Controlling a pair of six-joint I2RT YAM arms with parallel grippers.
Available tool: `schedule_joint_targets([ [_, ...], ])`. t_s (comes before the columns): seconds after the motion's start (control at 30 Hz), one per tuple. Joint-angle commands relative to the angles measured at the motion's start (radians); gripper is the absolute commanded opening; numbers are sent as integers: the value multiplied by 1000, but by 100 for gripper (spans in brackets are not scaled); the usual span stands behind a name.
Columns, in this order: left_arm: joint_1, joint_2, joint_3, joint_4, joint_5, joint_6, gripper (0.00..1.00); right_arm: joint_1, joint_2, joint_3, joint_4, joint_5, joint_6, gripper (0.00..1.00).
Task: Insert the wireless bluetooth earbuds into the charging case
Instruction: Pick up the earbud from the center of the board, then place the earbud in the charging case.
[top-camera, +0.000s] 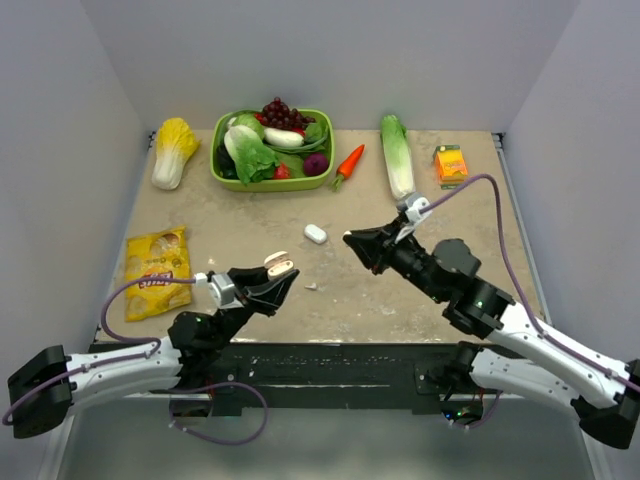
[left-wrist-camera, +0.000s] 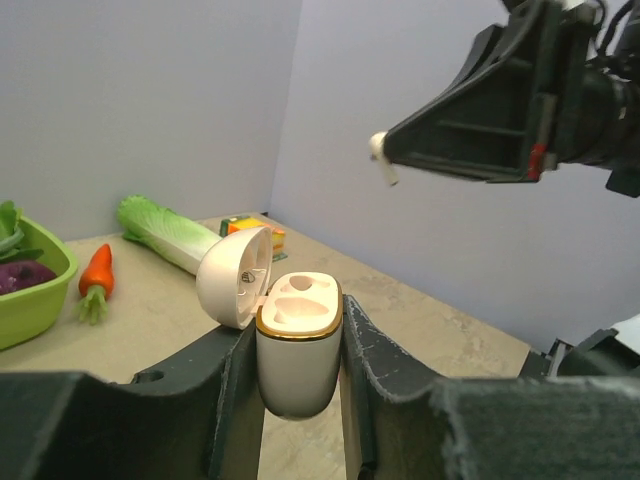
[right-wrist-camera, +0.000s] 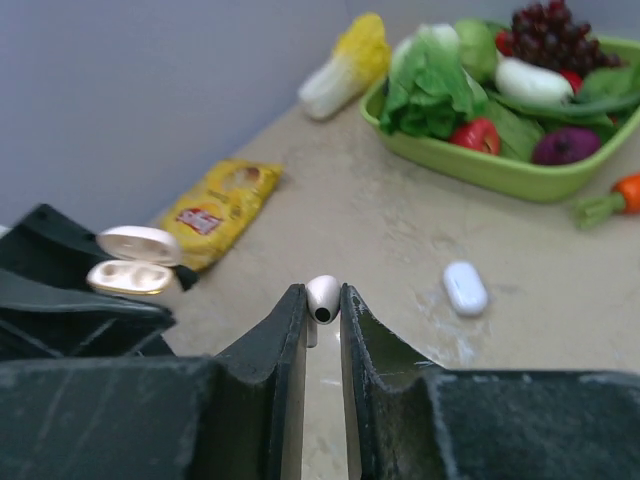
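top: charging case (top-camera: 279, 265) is held off the bench (top-camera: 420, 292) by the left fingers (top-camera: 285, 277), across from the right fingers (top-camera: 350, 240) | left wrist: white case, gold rim, lid open, is gripped tight on both sides | right wrist: one small white earbud (right-wrist-camera: 323, 297) is pinched between closed fingers

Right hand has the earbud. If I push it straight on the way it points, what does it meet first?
Probably the side wall, not the charging case: in the right wrist view the case sits left of the line of the right hand. The yellow cabbage lies below that line; depth is unclear.
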Motion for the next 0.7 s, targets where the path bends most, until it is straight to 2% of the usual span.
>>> schedule_joint_targets([
  [0.0, -4, 112, -59, 299, 15, 95, 0, 2, -118, -70, 114, -170, -57, 0],
  [0.1, -4, 213, -9, 482, 60, 157, 0, 2, -216, -142, 231, -221, -64, 0],
  [0.3, -4, 383, 95, 654, 182, 209, 0, 2, -289, -199, 378, -252, -37, 0],
  [0.5, -1, 483, 195, 750, 296, 205, 0, 2, -266, -265, 594, -298, 19, 0],
  [0.67, 4, 489, 281, 738, 334, 205, 0, 1, -270, -310, 731, -321, 42, 0],
])
